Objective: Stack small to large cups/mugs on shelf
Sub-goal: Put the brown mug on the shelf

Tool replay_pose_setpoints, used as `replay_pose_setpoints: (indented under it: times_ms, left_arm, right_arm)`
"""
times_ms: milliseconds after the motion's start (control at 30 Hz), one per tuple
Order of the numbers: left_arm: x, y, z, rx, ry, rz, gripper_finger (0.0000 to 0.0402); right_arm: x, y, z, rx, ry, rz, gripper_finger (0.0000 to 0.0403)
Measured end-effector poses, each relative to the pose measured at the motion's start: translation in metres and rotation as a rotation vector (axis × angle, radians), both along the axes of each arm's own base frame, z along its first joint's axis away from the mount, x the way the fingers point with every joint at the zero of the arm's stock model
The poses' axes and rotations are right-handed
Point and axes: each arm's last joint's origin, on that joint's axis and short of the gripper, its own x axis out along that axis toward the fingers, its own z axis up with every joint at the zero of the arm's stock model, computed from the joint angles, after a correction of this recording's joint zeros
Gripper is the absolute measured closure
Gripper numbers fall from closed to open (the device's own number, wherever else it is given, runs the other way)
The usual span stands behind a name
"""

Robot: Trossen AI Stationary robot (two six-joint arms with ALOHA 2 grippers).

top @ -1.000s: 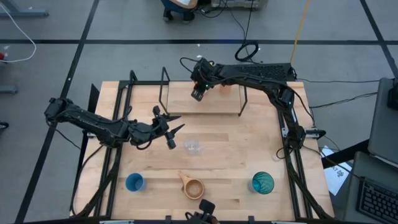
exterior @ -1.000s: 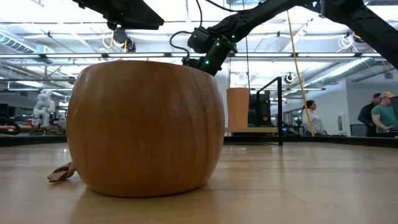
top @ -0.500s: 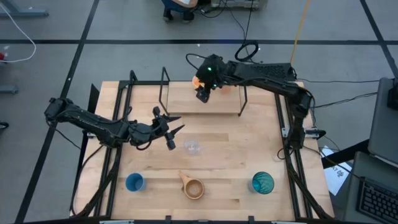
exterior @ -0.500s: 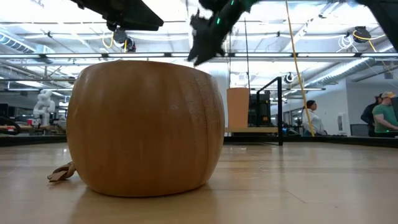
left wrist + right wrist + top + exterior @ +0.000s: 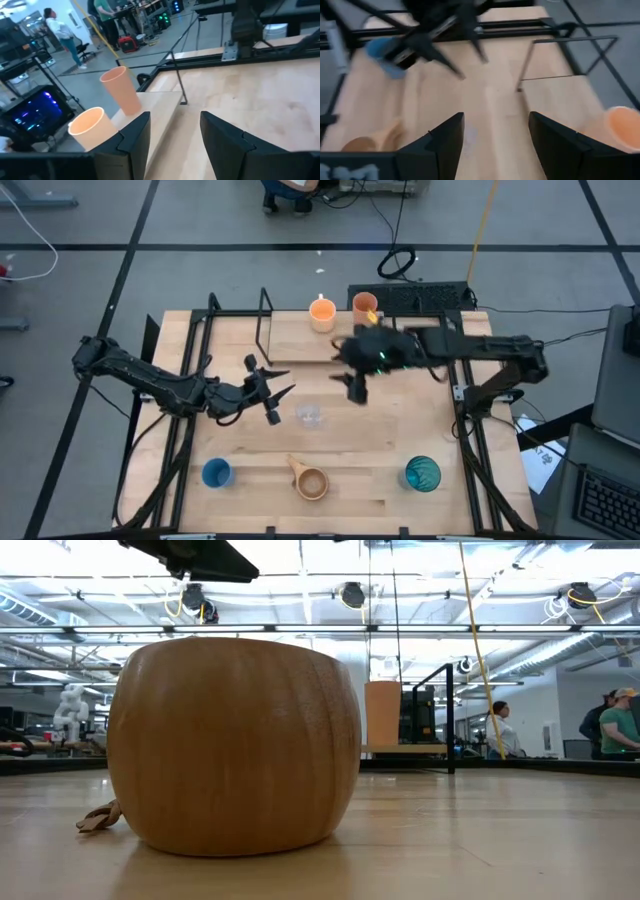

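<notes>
Two orange cups [image 5: 321, 313] [image 5: 365, 305] stand upright near the far edge of the shelf [image 5: 300, 340]; the left wrist view shows them too [image 5: 92, 127] [image 5: 121, 90]. My right gripper [image 5: 357, 385] hangs open above the table, on the near side of the shelf, with nothing between its fingers [image 5: 495, 150]. My left gripper [image 5: 272, 395] stands open left of the tiny clear cup [image 5: 310, 416], pointing toward the right side. The blue cup [image 5: 217, 473], tan mug [image 5: 311, 481] and teal tumbler [image 5: 422, 474] stand along the near edge.
The shelf's thin black legs [image 5: 388, 350] stand on the table. The tan mug [image 5: 235, 745] fills much of the low view, with one orange cup [image 5: 382, 715] behind it. People move in the room beyond the table. Bare tabletop [image 5: 400, 420] lies between shelf and near row.
My right gripper has drawn back from the left orange cup on the shelf, moving up and toward the near and right edges. That cup stays standing on the shelf. The arm has left the low view.
</notes>
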Motion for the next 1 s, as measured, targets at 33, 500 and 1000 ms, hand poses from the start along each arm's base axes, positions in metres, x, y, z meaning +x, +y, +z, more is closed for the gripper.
replay_pose_setpoints:
  times_ms: [33, 500, 1000]
  left_arm:
    - [0.0, -0.002, 0.0, -0.001, 0.0, -0.007, 0.0227]
    - [-0.006, -0.024, -0.008, -0.068, 0.067, -0.204, 0.0227]
    - [-0.02, -0.041, -0.026, -0.191, 0.261, -0.384, 0.0227]
  right_arm:
    - [-0.005, 0.008, -0.005, 0.001, -0.012, 0.017, 0.0191]
    - [-0.05, 0.062, -0.075, -0.028, -0.175, 0.03, 0.0192]
    - [-0.054, 0.082, -0.112, -0.044, -0.281, 0.068, 0.0193]
